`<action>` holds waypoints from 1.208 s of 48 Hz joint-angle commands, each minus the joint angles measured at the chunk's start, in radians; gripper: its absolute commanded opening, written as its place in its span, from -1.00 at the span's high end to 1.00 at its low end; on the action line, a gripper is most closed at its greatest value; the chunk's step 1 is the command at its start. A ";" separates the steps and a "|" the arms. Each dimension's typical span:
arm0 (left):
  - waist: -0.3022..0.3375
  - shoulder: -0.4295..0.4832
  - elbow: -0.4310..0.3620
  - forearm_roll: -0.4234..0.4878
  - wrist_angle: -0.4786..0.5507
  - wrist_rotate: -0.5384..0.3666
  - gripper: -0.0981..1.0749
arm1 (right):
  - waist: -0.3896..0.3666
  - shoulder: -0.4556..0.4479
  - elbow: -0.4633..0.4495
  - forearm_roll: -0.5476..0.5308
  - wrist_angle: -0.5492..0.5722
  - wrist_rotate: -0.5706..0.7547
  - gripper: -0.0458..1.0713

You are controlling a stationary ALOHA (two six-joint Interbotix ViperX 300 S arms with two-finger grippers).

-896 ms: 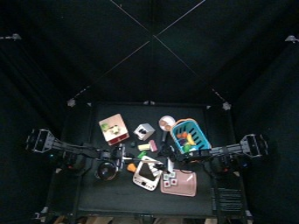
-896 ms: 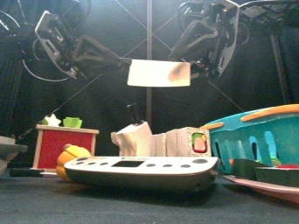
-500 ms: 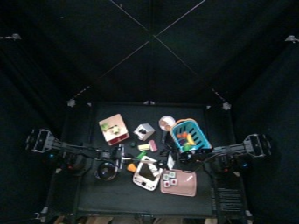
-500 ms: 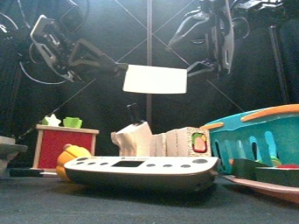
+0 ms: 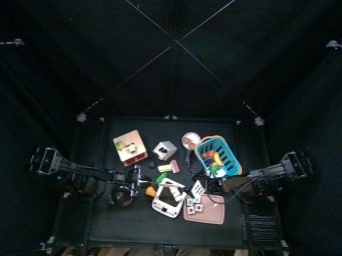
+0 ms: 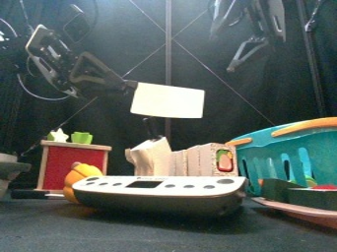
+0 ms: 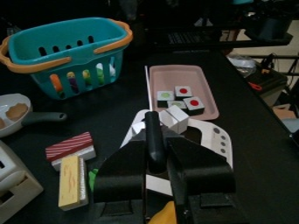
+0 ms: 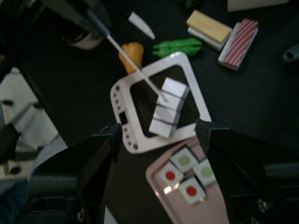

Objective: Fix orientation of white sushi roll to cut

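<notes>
Left gripper [image 7: 155, 145]: jaws pressed together on a toy knife [image 6: 168, 99], pinched by the handle; the white blade is held broadside in the front view, above the table things, and is seen edge-on between the jaws in the left wrist view. Right gripper [image 8: 163, 144]: jaws spread wide, nothing held or touched, raised high on the right in the front view. The white sushi roll [image 8: 167, 105] is seen lying on a white toy cooktop [image 8: 128, 92], in pieces set end to end, just ahead of the left jaws and under the right gripper. A pink tray [image 7: 198, 80] with more sushi pieces is placed just beside the cooktop. A teal basket [image 7: 66, 51] is set well behind it, and a red-and-white striped piece [image 7: 72, 144] is laid to the side of the left jaws. Everything is set on a black table [image 7: 239, 179], shut in by black curtains [image 5: 171, 50]
</notes>
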 commanded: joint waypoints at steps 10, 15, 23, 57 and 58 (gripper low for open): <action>-0.002 -0.014 -0.011 0.002 -0.005 0.003 0.16 | -0.160 0.048 -0.209 0.311 0.167 -0.612 -0.82; 0.002 -0.025 -0.011 -0.002 -0.011 0.002 0.16 | -0.179 0.071 -0.186 0.331 0.161 -0.844 -0.81; 0.002 -0.037 -0.011 -0.002 -0.011 0.002 0.16 | -0.178 0.094 -0.080 0.322 -0.003 -0.991 -0.81; 0.005 -0.014 -0.037 -0.031 -0.077 0.000 0.16 | -0.183 0.048 0.170 0.238 -0.575 -0.994 -0.51; 0.005 -0.012 -0.037 -0.032 -0.077 0.000 0.16 | -0.181 0.049 0.172 0.238 -0.575 -0.994 -0.49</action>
